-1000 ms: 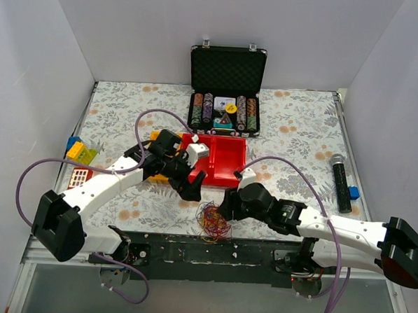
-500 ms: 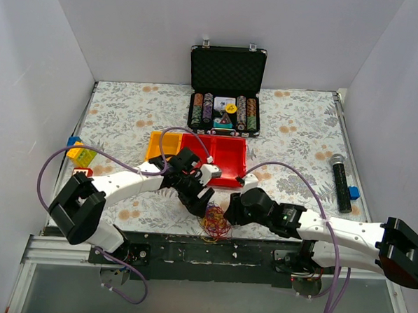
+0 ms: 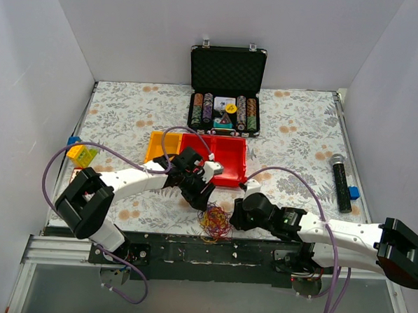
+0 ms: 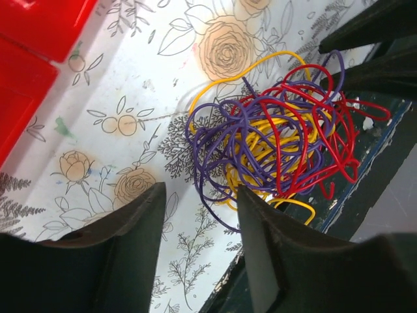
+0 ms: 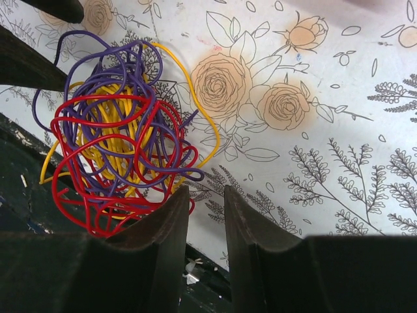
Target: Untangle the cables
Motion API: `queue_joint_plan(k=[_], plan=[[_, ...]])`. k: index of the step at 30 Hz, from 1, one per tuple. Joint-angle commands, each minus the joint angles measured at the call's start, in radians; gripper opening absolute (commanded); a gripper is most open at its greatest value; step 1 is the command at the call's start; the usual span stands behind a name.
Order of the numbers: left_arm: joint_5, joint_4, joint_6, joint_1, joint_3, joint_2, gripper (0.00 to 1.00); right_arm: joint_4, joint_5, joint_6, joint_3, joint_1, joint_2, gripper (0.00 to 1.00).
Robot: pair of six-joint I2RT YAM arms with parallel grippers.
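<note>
Floral table cover [image 3: 295, 126] carries the cables [image 3: 214, 223], one red, yellow and purple tangle at lower centre of the top view, its loops overlapping the dark front rail [image 3: 260, 254]. The left gripper [image 4: 200, 195] sits just upper left of the tangle, jaws apart and empty. The right gripper [image 5: 205, 194] sits just to its right, jaws narrowly apart and empty. A red bin [image 3: 230, 161] lies above.

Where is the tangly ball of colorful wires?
In the top view, the cables lie at the table's near edge, between the left tool and the right tool, in front of the red bin.
</note>
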Motion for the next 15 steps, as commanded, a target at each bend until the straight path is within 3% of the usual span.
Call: queue_joint_plan(k=[1, 5, 9, 15], plan=[[0.084, 0.017, -0.003, -0.004, 0.028, 0.041, 0.38, 0.008, 0.031, 0.014, -0.001, 0.007, -0.024, 0.36], [0.129, 0.006, 0.035, -0.004, 0.025, 0.069, 0.24, -0.001, 0.038, 0.016, 0.004, 0.007, -0.033, 0.36], [0.109, -0.015, 0.041, -0.004, 0.041, 0.041, 0.0, -0.026, 0.05, 0.019, -0.001, 0.007, -0.067, 0.35], [0.103, -0.131, 0.029, -0.004, 0.143, -0.06, 0.0, -0.08, 0.093, -0.002, 0.025, 0.007, -0.114, 0.34]])
